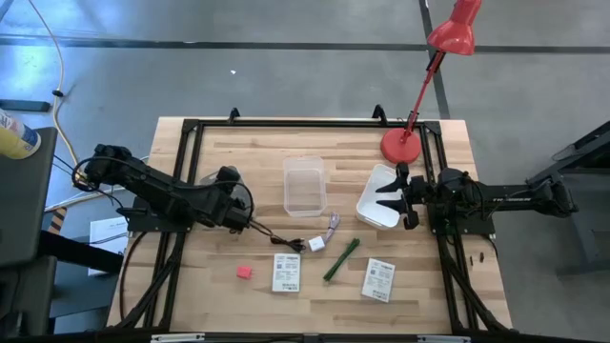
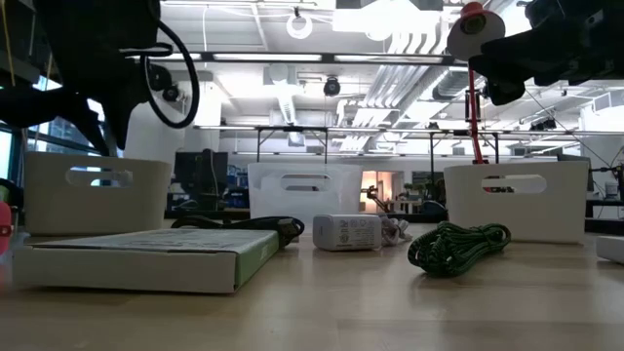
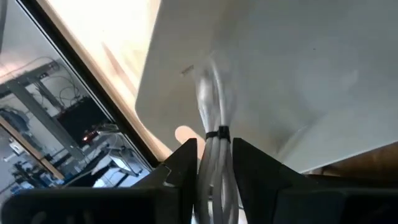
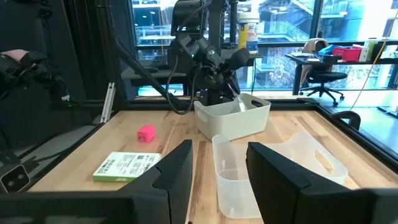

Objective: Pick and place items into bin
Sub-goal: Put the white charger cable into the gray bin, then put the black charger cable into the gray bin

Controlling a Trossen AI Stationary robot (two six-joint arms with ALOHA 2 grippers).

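Left gripper (image 3: 215,149): fingers narrow, closed against a white cable bundle (image 3: 217,118) that stands up between them; a black tie rings the bundle just past the fingertips
Beyond the left fingers: pale inside of the left white bin (image 3: 298,74), directly ahead of the bundle; whether the bundle touches it, cannot tell
Right gripper (image 4: 217,177): fingers part open, nothing between the pads
Just ahead of the right fingers: clear bin (image 4: 280,165), one end lying in line with the gap
Under the right gripper, high view: right white bin (image 1: 374,210)
Farther, off to one side of the right fingers: printed packet (image 4: 127,166) flat on the table, then the pink cube (image 4: 146,133) beyond it
Farthest from the right fingers: the left white bin with the left arm over it
Loose on the table, apart from both grippers: white cube (image 1: 316,244), green cord bundle, dark cable (image 1: 276,238), second packet (image 1: 378,280)
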